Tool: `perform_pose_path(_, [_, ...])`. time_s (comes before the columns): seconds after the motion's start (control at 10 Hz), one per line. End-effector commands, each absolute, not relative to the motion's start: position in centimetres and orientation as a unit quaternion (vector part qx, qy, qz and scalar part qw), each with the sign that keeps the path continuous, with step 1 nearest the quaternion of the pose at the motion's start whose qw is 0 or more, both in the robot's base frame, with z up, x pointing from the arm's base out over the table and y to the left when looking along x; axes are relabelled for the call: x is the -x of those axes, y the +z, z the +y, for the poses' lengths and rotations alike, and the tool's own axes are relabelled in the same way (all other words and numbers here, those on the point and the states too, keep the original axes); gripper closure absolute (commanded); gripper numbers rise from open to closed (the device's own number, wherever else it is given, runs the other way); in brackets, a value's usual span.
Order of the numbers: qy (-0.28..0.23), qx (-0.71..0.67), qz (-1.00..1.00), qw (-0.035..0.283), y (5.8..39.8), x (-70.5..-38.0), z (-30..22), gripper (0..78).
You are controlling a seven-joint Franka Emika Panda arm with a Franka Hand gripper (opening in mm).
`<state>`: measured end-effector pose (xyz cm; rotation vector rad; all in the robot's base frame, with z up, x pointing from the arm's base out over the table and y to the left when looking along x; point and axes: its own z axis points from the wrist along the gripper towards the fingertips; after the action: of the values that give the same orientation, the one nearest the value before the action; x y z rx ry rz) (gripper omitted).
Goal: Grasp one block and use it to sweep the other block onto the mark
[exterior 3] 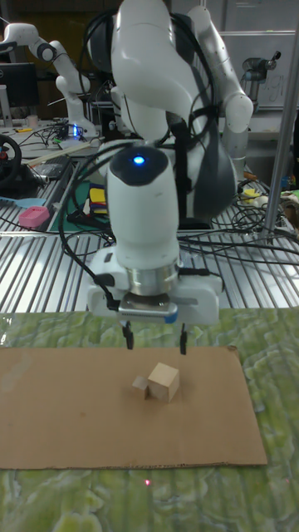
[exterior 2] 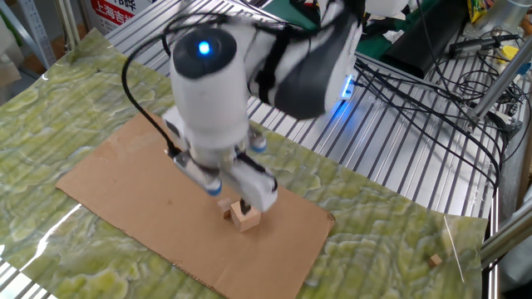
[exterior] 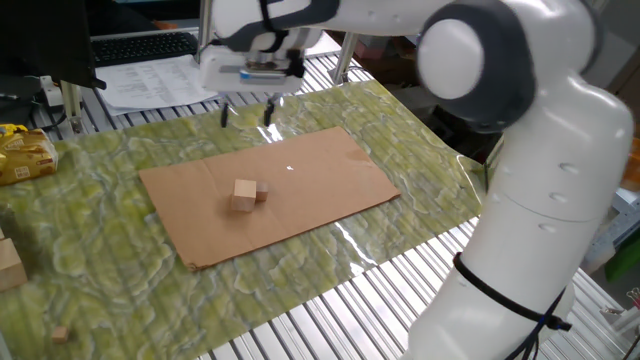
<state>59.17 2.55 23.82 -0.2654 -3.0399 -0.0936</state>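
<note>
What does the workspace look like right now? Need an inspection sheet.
Surface: brown cardboard sheet on a green patterned mat, over a slatted metal table.
Job's things: larger wooden block and smaller wooden block side by side on the cardboard, touching or nearly so. Mark: a small bright spot shows on the cardboard in one fixed view; a small dark dot in another.
Clutter: small wood bits on the mat; yellow packet at the edge.
Gripper: gripper open, empty, raised above the far part of the cardboard.
Cables: black bundle on the slats behind the arm.
Surroundings: keyboard, papers, another arm behind.
</note>
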Motion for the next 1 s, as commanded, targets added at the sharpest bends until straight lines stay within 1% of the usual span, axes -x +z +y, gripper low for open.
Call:
perform_pose_path(0.1, [-0.035, 0.058, -0.997, 0.038, 25.2, -57.6, 1.2, 0.2])
perform_pose_path(0.3, [-0.027, 0.050, -0.998, 0.034, 26.2, -56.3, 1.9, 0.2])
perform_pose_path(0.5, [-0.001, 0.022, -0.999, 0.034, 26.9, -54.8, 2.0, 0.2])
perform_pose_path(0.7, [-0.004, 0.015, -0.999, 0.031, 27.1, -54.1, 2.0, 0.2])
perform_pose_path(0.9, [0.016, 0.005, -0.999, 0.030, 27.2, -53.9, 2.2, 0.2])
perform_pose_path(1.0, [0.018, 0.005, -0.999, 0.031, 27.2, -53.9, 2.2, 0.2])
